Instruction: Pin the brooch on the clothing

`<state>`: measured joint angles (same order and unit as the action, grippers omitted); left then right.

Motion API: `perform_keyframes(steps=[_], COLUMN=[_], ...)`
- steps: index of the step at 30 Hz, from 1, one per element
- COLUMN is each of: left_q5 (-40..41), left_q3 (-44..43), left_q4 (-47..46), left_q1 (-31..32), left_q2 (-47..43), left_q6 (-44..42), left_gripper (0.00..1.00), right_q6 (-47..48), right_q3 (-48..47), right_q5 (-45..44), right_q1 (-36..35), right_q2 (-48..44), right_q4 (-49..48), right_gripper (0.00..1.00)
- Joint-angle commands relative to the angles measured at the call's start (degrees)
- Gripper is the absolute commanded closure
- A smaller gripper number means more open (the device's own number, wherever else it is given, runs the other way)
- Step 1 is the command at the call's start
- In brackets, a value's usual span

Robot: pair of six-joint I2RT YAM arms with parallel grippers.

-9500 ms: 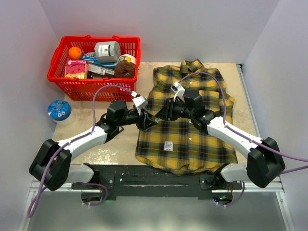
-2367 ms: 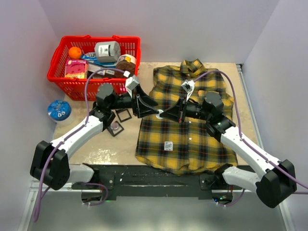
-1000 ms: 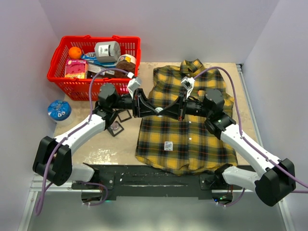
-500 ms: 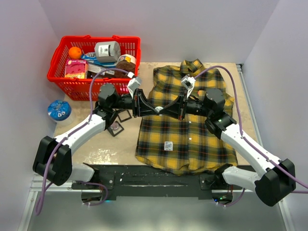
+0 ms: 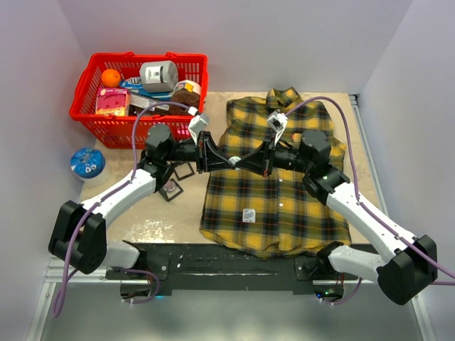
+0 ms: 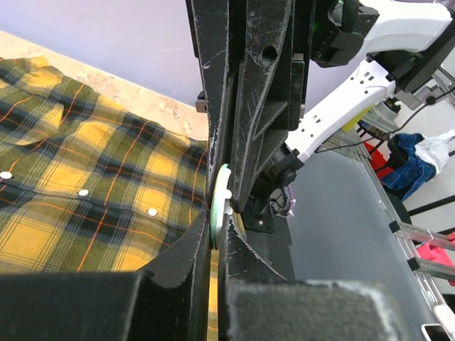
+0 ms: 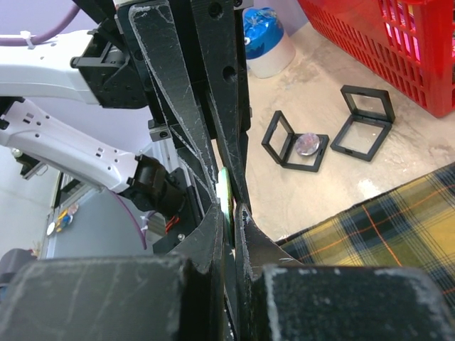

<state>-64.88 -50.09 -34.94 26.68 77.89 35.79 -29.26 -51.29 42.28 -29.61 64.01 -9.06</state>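
Note:
The brooch (image 5: 235, 163), a thin pale green disc, hangs in the air over the left edge of the clothing (image 5: 284, 202), a yellow-and-dark plaid shirt lying flat. My left gripper (image 5: 229, 161) and right gripper (image 5: 242, 165) meet tip to tip there, and each is shut on the disc from its own side. In the left wrist view the brooch (image 6: 221, 195) sits edge-on at my left gripper (image 6: 215, 229), with the shirt (image 6: 85, 185) below. The right wrist view shows the same brooch (image 7: 226, 190) pinched in my right gripper (image 7: 232, 213).
A red basket (image 5: 92, 114) of groceries stands at the back left. A blue-lidded tub (image 5: 87, 163) sits by the left wall. Two small black display cases (image 7: 295, 142) (image 7: 366, 121) lie open on the table beside the shirt, one holding a round pearly piece (image 7: 308, 144).
The left gripper's jaws have drawn in onto the brooch that the right gripper was holding. Both arms have risen and turned.

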Motion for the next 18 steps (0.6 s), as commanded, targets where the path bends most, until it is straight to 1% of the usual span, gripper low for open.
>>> perform_keyframes(steps=[1,10,16,18], left_q5=[-1.12,-0.6,0.28,0.63], left_q3=[-0.54,-1.51,-1.86,-2.03], left_q4=[-1.72,2.42,4.17,4.7], left_q1=[0.66,1.71,1.8,1.8], left_q2=[-0.72,-0.81,-0.28,0.07], left_q6=[-3.0,-6.26,-6.87,-6.7], left_gripper=[1.0,1.0,1.0,1.0], right_q6=[0.95,2.01,3.68,4.64], right_q3=[-2.94,-4.7,-5.31,-5.75], right_q5=[-6.86,-8.27,-5.55,-4.67], right_q1=[0.25,0.34,0.25,0.34], right_q2=[1.38,5.25,6.04,5.87], right_q4=[4.22,8.44,8.88,10.46], right_gripper=[1.0,1.0,1.0,1.0])
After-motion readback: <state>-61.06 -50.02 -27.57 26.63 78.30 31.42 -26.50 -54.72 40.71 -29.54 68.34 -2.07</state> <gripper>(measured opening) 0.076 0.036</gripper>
